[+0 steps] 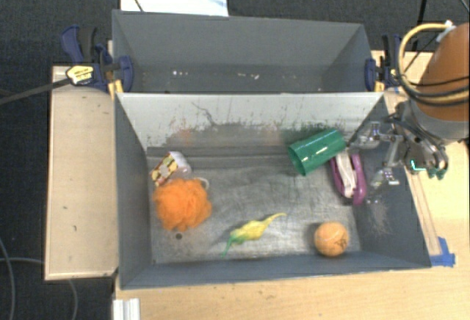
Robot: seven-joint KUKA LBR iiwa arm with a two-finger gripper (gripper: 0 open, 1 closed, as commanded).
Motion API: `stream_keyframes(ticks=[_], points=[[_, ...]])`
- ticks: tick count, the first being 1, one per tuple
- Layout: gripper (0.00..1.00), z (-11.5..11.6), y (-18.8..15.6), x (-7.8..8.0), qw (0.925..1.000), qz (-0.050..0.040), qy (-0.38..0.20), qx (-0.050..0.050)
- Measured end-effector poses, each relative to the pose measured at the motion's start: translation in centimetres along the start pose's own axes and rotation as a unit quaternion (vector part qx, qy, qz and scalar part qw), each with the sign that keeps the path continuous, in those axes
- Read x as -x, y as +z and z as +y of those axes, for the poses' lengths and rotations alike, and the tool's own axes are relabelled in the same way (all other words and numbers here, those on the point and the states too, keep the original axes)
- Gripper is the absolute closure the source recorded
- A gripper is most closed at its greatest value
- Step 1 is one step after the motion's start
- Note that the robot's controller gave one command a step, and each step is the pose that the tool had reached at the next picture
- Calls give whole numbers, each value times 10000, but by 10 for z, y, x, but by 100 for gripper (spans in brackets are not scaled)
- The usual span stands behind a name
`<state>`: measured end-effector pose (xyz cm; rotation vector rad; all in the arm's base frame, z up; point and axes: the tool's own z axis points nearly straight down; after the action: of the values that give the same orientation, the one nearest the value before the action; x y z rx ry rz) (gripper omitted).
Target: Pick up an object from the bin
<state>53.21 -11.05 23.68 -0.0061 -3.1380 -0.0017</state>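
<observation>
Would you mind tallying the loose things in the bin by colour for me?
Orange: 2 (fluffy pouf, ball)
Green: 1 (cup)
Purple and white: 1 (long tool)
Yellow-green: 1 (toy lizard)
Yellow and white: 1 (small packet)
Total: 6

arm (445, 80): enters from right | wrist (420, 136): tilted downward | gripper (380, 161): low, pointing left

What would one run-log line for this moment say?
gripper: over bin right wall | nearest: purple-and-white tool, green cup on its side | rest: orange ball, yellow lizard toy, orange pouf
</observation>
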Motion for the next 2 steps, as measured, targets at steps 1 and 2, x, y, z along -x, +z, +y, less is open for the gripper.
stream_keyframes(ticks=[1, 2], points=[[0, 0, -4, 2, 10000, -38, -14, -9], [0, 13, 36, 11, 9992, -62, -393, -16]])
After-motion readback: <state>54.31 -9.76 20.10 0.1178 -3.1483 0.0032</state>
